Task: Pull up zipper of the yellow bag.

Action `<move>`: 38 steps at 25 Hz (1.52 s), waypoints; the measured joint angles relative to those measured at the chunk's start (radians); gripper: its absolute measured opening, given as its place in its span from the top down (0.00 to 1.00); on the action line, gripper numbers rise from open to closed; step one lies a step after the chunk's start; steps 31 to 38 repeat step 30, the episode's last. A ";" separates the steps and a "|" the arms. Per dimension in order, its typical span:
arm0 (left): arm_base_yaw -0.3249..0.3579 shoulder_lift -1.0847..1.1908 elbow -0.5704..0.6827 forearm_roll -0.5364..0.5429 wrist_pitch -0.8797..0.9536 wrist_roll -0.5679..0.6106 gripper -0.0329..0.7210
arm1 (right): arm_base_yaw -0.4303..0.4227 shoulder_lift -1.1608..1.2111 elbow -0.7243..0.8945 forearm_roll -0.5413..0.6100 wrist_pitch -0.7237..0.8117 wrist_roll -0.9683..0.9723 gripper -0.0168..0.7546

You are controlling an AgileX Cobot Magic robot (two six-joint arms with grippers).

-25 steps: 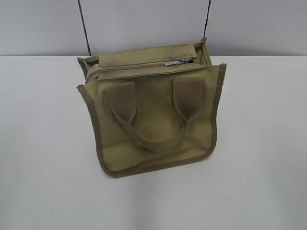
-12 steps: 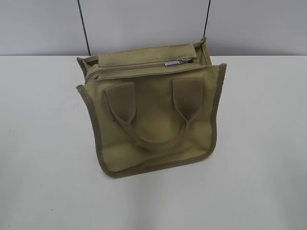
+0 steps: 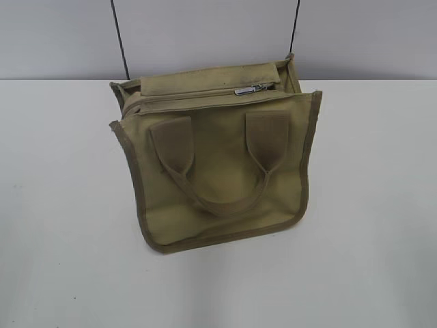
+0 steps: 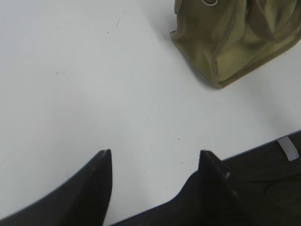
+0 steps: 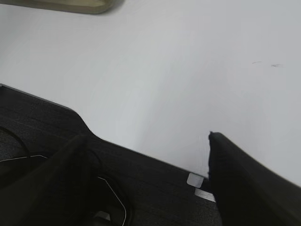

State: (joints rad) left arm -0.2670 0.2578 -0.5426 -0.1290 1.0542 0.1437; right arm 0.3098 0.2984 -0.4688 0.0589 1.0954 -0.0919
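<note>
The yellow bag (image 3: 218, 178) stands on the white table in the exterior view, its front with one looped handle facing me. The zipper (image 3: 198, 94) runs along its top panel, with the silver pull tab (image 3: 250, 89) near the right end. Neither gripper shows in the exterior view. In the left wrist view my left gripper (image 4: 155, 153) is open and empty over bare table, and a lower corner of the bag (image 4: 225, 42) lies far ahead at the top right. In the right wrist view my right gripper (image 5: 148, 136) is open and empty, with the bag's edge (image 5: 80, 4) at the top left.
The white table (image 3: 369, 205) spreads around the bag. Its front edge and a dark floor (image 5: 155, 183) with cables show under both grippers. A grey wall (image 3: 205, 34) with two thin black cables stands behind the bag.
</note>
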 joint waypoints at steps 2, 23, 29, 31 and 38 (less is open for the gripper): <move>0.005 -0.005 0.000 0.000 0.000 0.000 0.38 | -0.008 -0.010 0.000 0.004 0.000 0.000 0.23; 0.255 -0.263 0.004 -0.001 0.001 0.000 0.42 | -0.333 -0.303 0.002 0.049 -0.002 0.000 0.23; 0.255 -0.263 0.006 -0.001 0.000 0.000 0.42 | -0.333 -0.303 0.002 0.050 -0.002 0.000 0.23; 0.255 -0.263 0.006 -0.001 0.000 0.000 0.42 | -0.333 -0.303 0.002 0.050 -0.002 0.000 0.23; 0.255 -0.263 0.006 -0.001 0.000 0.000 0.42 | -0.333 -0.303 0.002 0.050 -0.002 0.000 0.23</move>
